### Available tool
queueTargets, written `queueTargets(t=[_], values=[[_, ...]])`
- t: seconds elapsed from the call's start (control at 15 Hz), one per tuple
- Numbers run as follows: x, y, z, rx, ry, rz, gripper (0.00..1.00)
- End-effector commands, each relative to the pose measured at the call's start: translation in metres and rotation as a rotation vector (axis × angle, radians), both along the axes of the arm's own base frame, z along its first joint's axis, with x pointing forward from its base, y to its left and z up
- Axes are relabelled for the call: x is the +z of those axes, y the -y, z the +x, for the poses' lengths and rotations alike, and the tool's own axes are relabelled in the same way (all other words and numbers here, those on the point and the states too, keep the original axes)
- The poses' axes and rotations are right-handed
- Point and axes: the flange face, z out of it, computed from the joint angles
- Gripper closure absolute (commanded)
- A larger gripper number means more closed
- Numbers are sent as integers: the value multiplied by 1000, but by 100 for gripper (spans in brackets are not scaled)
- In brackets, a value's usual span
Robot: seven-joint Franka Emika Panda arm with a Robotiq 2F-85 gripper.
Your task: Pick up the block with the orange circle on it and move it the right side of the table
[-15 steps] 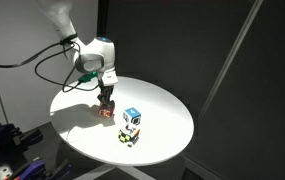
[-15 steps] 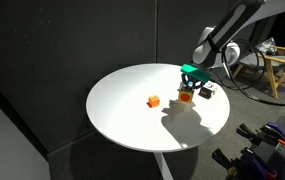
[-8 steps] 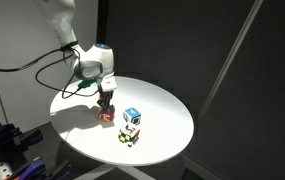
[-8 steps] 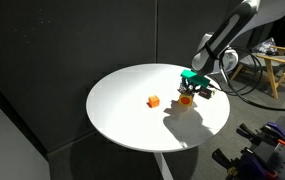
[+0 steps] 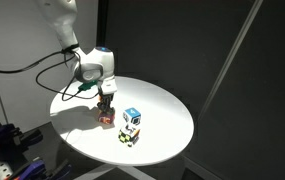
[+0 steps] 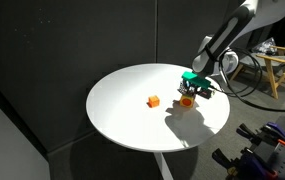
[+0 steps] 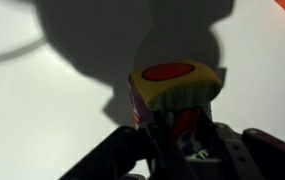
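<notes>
"Wrist view first. What's that between the fingers?"

"The block with the orange circle (image 7: 172,85). It has a yellow side, and the round orange-red mark faces the camera. The gripper (image 7: 177,128) is opening to let go of it, with a dark finger on either side."

"Where is it on the table?"

"In an exterior view it's well in from the rim of the white table (image 5: 167,110), on the side where the arm (image 5: 94,62) comes in. I cannot tell if it touches the top or hangs just above."

"Anything else there?"

"A blue-and-white cube (image 5: 132,116) sits stacked on another cube (image 5: 129,136), nearer the rim. In an exterior view a plain orange cube (image 6: 153,101) lies near the gripper, apart from it."
</notes>
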Motion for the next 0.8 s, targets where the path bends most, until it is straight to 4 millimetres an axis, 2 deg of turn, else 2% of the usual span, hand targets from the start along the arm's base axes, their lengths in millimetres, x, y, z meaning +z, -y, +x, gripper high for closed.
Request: queueTargets(t=[0.0,0.27,0.73], values=[[2,3,3,3,9,14,32],[7,-1,1,28,5,24,1],[25,-16,-6,148,0,39,0]])
